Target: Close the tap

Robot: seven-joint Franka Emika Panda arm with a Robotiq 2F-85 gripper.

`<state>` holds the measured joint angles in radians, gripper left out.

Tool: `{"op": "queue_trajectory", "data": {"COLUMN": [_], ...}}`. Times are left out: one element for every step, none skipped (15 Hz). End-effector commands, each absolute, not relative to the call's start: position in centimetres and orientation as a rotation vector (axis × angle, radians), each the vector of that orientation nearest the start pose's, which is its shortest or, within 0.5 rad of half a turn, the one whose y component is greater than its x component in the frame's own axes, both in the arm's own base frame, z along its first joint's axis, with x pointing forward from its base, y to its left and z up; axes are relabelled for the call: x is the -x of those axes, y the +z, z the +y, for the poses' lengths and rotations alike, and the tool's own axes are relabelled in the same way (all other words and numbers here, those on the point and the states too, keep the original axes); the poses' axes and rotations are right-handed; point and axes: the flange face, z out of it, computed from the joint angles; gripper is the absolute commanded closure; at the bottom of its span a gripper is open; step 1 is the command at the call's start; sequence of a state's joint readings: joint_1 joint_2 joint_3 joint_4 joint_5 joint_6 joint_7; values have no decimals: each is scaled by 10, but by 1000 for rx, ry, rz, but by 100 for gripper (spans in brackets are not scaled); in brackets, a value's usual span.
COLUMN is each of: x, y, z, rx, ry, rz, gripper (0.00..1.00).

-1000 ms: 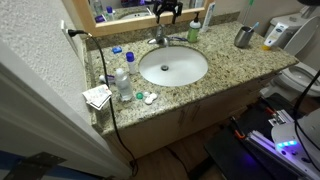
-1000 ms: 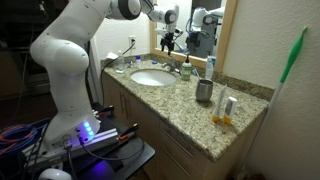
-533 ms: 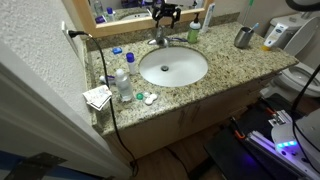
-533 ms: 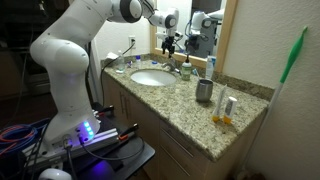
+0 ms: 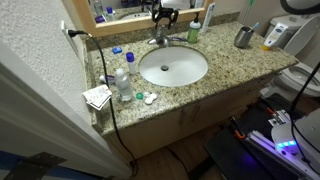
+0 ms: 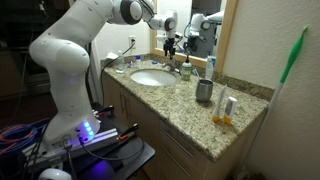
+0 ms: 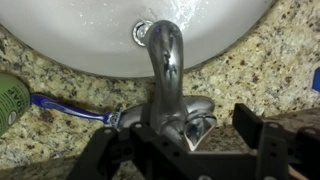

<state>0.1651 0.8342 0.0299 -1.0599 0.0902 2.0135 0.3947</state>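
The tap [image 7: 165, 75] is a shiny chrome faucet at the back rim of the oval white basin [image 7: 70, 45]. In the wrist view its curved spout points out over the drain, and a handle [image 7: 195, 122] shows at its base. My gripper [image 7: 180, 150] is open right above the tap's base, with one black finger on each side of it and neither touching it. In both exterior views the gripper [image 5: 164, 17] [image 6: 168, 42] hangs by the mirror just over the tap [image 5: 158, 38] [image 6: 183, 69]. Running water is visible.
A blue razor [image 7: 70, 108] and a green soap bottle [image 7: 8, 100] lie beside the tap. A metal cup [image 5: 243, 37] [image 6: 204, 90], a clear bottle with a blue cap [image 5: 122, 82], papers [image 5: 97, 96] and the green bottle [image 5: 196, 30] stand on the granite counter [image 5: 225, 62]. The mirror is close behind the gripper.
My gripper has shifted only slightly near the tap. Nothing else has moved.
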Motion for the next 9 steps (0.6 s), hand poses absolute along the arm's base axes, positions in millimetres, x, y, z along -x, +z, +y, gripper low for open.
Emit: {"op": "queue_trajectory", "data": {"x": [-766,-766,-766,-766,-766,-766,-765,-765,-763], "y": [344,344,345,345,345,345,345,345,345], "z": [151,152,152,152,152,153,152,152,152], "rx": [2996,2999,3002,3003,3004,3004,3010,3014,3014], "ry": [-175,-181,-189,-193,-195,-192,-181,-173,-149], "rz": [377,382,389,395,401,405,406,405,396], "gripper": [48,55,62,69,76,83,89,96,93]}}
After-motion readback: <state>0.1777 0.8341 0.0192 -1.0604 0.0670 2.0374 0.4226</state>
